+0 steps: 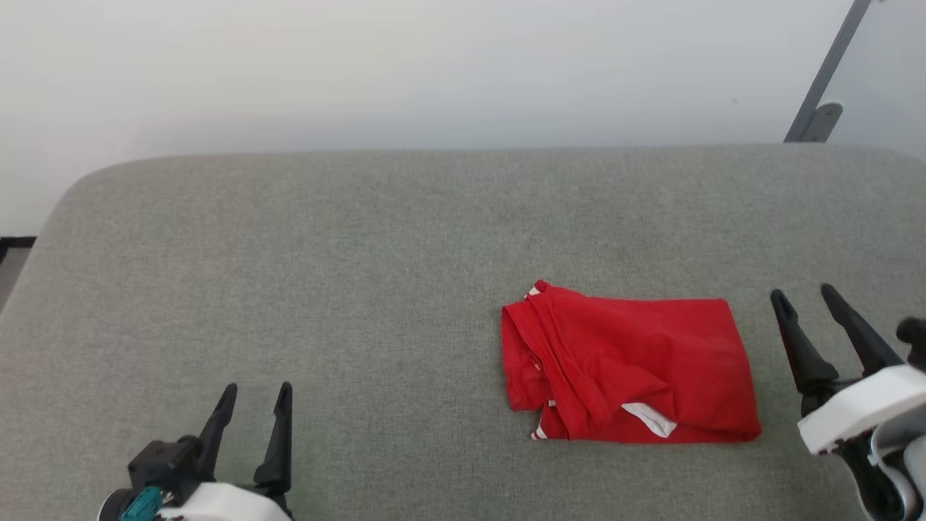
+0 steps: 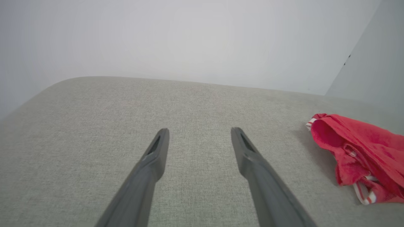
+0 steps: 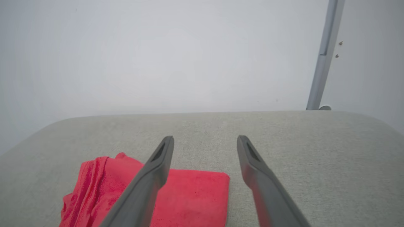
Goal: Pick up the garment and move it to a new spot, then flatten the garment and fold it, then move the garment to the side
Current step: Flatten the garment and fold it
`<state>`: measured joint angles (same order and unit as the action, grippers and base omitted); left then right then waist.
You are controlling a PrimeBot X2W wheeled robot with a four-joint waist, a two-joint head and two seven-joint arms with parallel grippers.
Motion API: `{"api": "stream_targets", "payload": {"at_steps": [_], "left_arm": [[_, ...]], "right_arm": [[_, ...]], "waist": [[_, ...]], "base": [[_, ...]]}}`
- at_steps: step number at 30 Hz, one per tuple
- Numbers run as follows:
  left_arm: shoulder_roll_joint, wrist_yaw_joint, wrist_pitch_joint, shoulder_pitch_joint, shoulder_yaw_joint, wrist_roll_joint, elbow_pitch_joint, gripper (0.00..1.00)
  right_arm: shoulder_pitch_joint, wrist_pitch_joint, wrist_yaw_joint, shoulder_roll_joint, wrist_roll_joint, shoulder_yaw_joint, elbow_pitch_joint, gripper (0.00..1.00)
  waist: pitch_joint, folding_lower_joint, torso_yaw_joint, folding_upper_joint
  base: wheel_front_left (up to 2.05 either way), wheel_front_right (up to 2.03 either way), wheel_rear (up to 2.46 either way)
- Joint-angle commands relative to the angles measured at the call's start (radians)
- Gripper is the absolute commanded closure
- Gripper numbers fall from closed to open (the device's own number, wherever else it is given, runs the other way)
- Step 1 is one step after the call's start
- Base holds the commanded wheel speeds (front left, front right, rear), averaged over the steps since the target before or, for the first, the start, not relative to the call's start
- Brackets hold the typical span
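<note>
Bright, even light — soft shadows

Bright red over garment [image 1: 636, 362]; white at sleeve end; thin red-and-white stripes along trim. Muted grey-green with fine woven fleck across worktop [image 1: 325, 253]. Dark charcoal, near black, on fingers of left pincer [image 1: 257, 391] and right pincer [image 1: 803, 293]. White on wrist housings [image 1: 861, 405] behind both; small teal part [image 1: 143, 501] by left one. Pale off-white on wall [image 1: 434, 65]. Light grey on slanted pole [image 1: 825, 69].
</note>
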<state>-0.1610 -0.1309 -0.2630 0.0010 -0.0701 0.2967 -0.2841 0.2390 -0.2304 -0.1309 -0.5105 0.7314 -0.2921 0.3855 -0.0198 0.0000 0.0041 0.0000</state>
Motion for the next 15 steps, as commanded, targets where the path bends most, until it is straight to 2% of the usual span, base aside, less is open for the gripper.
{"api": "stream_targets", "payload": {"at_steps": [1,6,15], "left_arm": [[-0.005,0.001,-0.002,0.015,0.005,0.001,0.013,0.00],[-0.019,0.001,-0.002,0.053,0.017,-0.011,0.058,0.00],[-0.026,0.001,-0.002,0.142,0.044,-0.028,0.156,0.00]], "right_arm": [[-0.021,-0.015,0.000,0.016,-0.015,0.013,-0.001,0.00],[-0.072,-0.035,0.000,0.059,-0.082,0.089,-0.028,0.00],[-0.253,-0.035,0.000,0.085,-0.124,0.246,-0.141,0.00]], "waist": [[0.012,0.0000,0.005,0.0000],[0.028,0.0000,0.023,0.0000],[0.043,0.0000,0.060,0.0000]], "base": [[0.00,0.00,0.00],[0.00,0.00,0.00],[0.00,0.00,0.00]]}}
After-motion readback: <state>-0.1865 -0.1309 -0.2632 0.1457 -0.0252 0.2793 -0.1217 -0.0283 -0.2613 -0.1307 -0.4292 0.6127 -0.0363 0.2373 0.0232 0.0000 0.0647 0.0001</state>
